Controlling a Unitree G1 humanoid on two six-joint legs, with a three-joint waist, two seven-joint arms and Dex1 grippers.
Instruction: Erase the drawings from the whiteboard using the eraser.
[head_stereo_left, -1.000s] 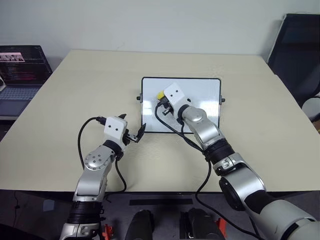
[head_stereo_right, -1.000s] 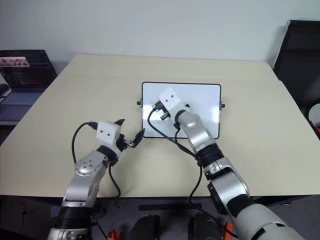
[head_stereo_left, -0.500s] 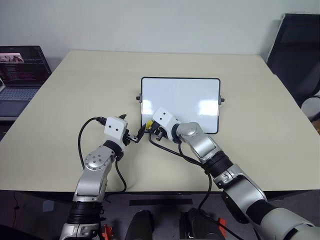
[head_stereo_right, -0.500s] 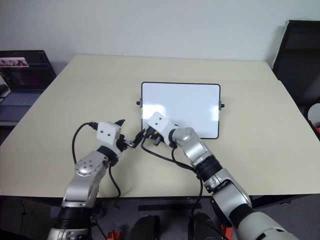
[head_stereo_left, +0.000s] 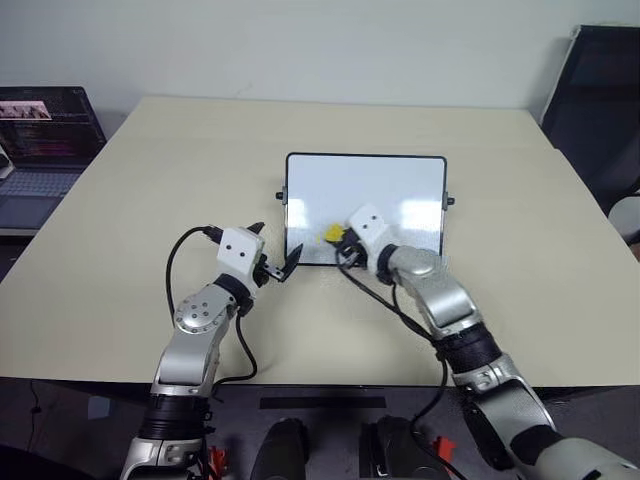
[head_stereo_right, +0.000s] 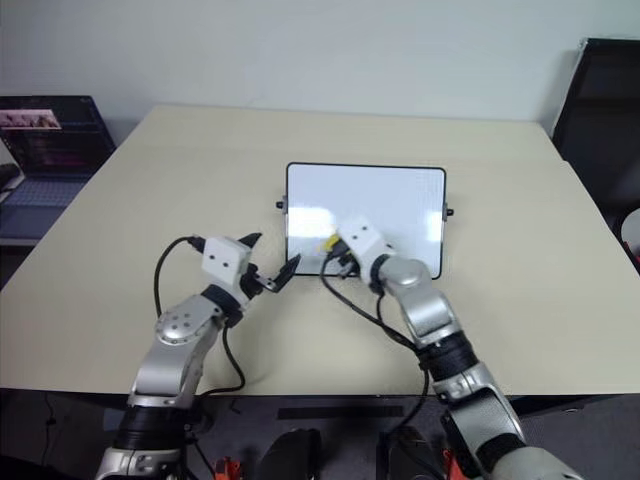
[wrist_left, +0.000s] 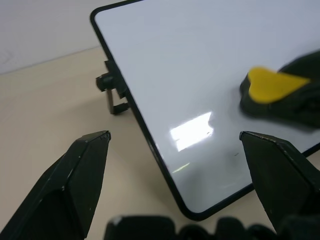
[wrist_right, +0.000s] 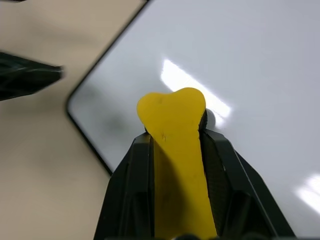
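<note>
Two robot arms reach over a pale beige table toward a whiteboard, a glossy white rectangle with a thin black frame that lies flat near the table's centre, a small black knob on its left short side and another on its right. The right gripper is clamped tight on the eraser, a small yellow block whose rounded end sticks out past the black fingertips; the right wrist view shows it squeezed between both fingers, over the white surface close to the board's near-left corner. From the head camera, the eraser sits at about seven o'clock from the board's centre, just inside the lower edge of the frame. The left gripper has its two black fingers spread wide apart and holds nothing; it hangs just off the board's near-left corner, at about nine o'clock from the eraser, with one fingertip close to the frame, though contact cannot be judged. The board's surface appears blank white with bright glare patches; no digits can be made out on it. A laptop with a lit screen stands off the table at about ten o'clock, and a dark chair stands at about two o'clock.
</note>
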